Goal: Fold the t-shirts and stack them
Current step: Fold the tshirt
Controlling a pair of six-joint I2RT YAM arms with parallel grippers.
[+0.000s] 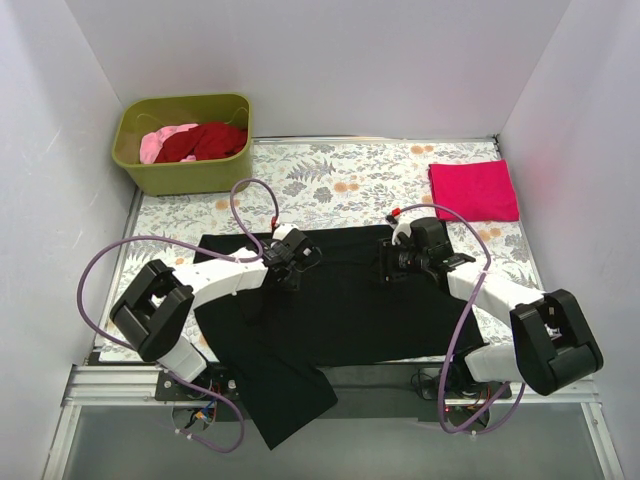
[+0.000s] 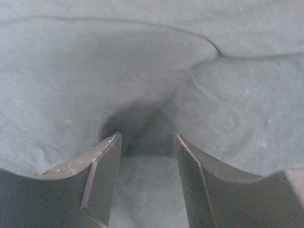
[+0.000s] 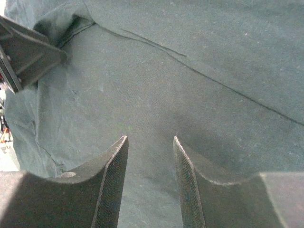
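A floral cloth (image 1: 330, 180) covers the table (image 1: 100, 380), bearing black t-shirt (image 1: 340, 310), magenta t-shirt (image 1: 473, 190) and olive tub (image 1: 190, 178).

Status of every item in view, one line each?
black t-shirt: spread out, unfolded, part hanging off near edge
magenta-pink t-shirt: folded, far right
dark red t-shirt: crumpled in tub
pale pink t-shirt: crumpled in tub
left gripper: open, at black t-shirt
right gripper: open, at black t-shirt
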